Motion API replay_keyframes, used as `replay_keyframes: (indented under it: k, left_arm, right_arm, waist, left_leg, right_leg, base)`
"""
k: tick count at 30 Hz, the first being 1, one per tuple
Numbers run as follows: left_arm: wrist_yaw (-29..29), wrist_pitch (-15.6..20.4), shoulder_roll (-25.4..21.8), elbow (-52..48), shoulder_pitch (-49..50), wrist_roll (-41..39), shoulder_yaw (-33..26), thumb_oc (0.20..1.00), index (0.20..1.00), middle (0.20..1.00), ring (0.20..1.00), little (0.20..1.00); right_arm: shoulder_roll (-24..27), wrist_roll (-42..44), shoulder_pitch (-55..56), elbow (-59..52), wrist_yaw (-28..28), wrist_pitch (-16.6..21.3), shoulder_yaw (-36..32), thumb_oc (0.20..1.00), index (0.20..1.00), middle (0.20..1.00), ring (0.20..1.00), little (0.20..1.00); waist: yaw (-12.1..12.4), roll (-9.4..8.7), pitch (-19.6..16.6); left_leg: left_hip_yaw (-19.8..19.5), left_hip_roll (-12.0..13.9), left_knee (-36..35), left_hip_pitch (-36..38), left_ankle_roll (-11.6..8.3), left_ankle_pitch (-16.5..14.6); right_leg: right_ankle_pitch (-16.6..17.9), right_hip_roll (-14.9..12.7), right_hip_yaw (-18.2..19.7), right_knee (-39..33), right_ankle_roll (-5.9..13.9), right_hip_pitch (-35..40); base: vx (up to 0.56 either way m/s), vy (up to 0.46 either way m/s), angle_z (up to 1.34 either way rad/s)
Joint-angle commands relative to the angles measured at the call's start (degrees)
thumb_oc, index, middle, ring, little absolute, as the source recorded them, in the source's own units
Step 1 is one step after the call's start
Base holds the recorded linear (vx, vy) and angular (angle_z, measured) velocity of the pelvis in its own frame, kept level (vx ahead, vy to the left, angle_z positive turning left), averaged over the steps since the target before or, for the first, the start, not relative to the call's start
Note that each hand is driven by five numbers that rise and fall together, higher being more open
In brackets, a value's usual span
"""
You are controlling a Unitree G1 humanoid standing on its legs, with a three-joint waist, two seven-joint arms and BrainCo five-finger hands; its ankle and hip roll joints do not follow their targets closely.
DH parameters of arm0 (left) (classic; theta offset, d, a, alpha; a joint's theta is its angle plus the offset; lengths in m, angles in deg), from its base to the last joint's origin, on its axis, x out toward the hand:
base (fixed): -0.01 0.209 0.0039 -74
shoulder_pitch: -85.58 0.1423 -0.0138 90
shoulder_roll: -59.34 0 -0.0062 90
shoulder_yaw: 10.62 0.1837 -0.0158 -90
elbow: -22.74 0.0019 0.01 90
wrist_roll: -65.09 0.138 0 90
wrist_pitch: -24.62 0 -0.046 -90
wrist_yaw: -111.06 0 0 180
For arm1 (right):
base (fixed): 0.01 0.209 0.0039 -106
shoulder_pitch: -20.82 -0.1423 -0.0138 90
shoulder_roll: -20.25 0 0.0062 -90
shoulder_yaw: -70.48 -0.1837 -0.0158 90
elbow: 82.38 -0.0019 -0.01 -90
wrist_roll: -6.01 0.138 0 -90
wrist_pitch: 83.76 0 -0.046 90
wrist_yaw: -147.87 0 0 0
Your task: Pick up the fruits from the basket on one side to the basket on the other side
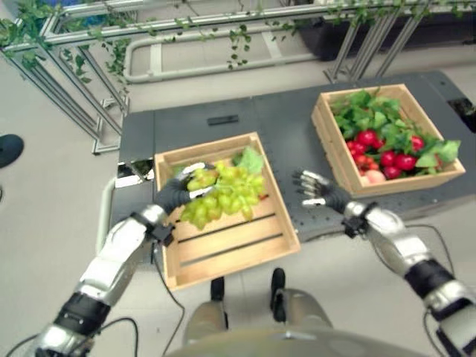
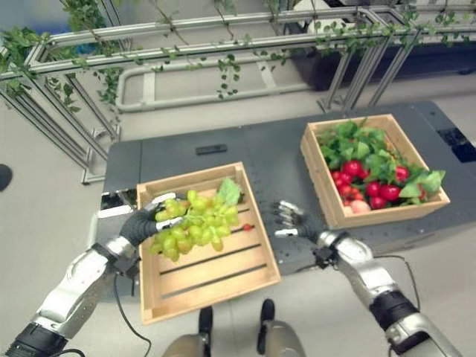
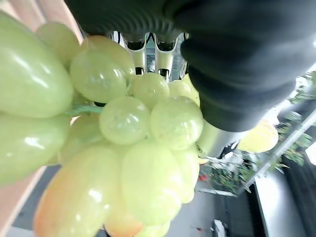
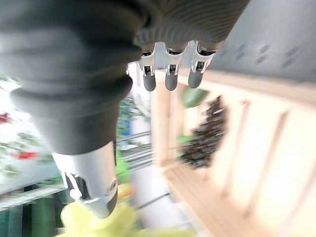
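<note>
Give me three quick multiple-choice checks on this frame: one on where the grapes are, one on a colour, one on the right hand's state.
1. Where is the bunch of green grapes?
A. Lying on the grey table between the crates
B. Held in the left hand over the near wooden crate
C. In the far crate among the leaves

2. What colour are most of the fruits in the far wooden crate?
A. Red
B. Purple
C. Orange

3. What state is the right hand in?
A. Curled round a fruit
B. Open and holding nothing
C. Gripping the crate's rim

Answers:
1. B: the left hand has fingers curled round the bunch, above the near wooden crate.
2. A: red fruits lie among green leaves, with one paler peach-coloured fruit at the front.
3. B: the right hand hovers over the grey table between the crates, fingers extended.
</note>
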Motion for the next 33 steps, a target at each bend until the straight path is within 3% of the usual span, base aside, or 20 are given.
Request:
replay_keyframes:
  k: [1,13,23,33]
  left_arm:
    - [0.4,6.3,-0.5,-5.5,-5.3,-3.8,0.1,0.2,0.2,0.2,0.2,0.2]
    - [1.2,6.8,1.4,-6.0,-10.5,-4.3,4.3,0.2,0.2,0.2,0.2,0.2]
    - [1.1,7.4,1.3,-5.1,-13.2,-3.4,5.0,0.2,0.2,0.2,0.2,0.2]
    - [0.4,7.5,4.8,-3.8,-17.1,-4.1,8.3,0.2,0.2,0.2,0.2,0.2]
  right_arm:
    - [-2.6,3.6,-2.6,-3.6,-0.2,2.6,0.0,1.0,1.0,1.0,1.0,1.0]
    - [-8.9,8.6,-3.4,-5.9,2.4,0.3,5.3,1.0,1.0,1.0,1.0,1.0]
    - [-13.3,10.2,0.3,-6.9,0.9,2.6,4.2,1.0,1.0,1.0,1.0,1.0]
    - [-15.3,10.4,0.5,-7.0,0.1,3.3,5.3,1.0,1.0,1.0,1.0,1.0]
  waist:
    - [1.0,-1.8,-3.4]
    - [0.8,-1.47,-6.3]
    - [-0.2,-1.11,-8.4]
    - [-0.7,-1.21,-10.2]
  left_leg:
    - [1.6,-5.0,2.5,0.6,4.05,-5.9]
    - [2.2,-4.5,1.2,3.7,3.89,-6.3]
    - [2.9,-4.3,0.4,6.4,3.86,-7.1]
    - [3.2,-4.2,-0.3,8.9,3.71,-7.6]
  right_leg:
    - [-0.4,0.7,0.0,-3.8,3.45,3.9]
    - [-0.9,1.1,0.6,-5.3,3.44,7.1]
    - [-1.6,1.2,0.7,-5.6,3.57,9.4]
    - [-1.9,1.5,0.7,-7.0,3.78,12.3]
  base:
    - [0.04,-0.014,-0.03]
    - [0.03,-0.009,-0.03]
    - [0.04,-0.003,-0.03]
    - [0.03,-0.007,0.0]
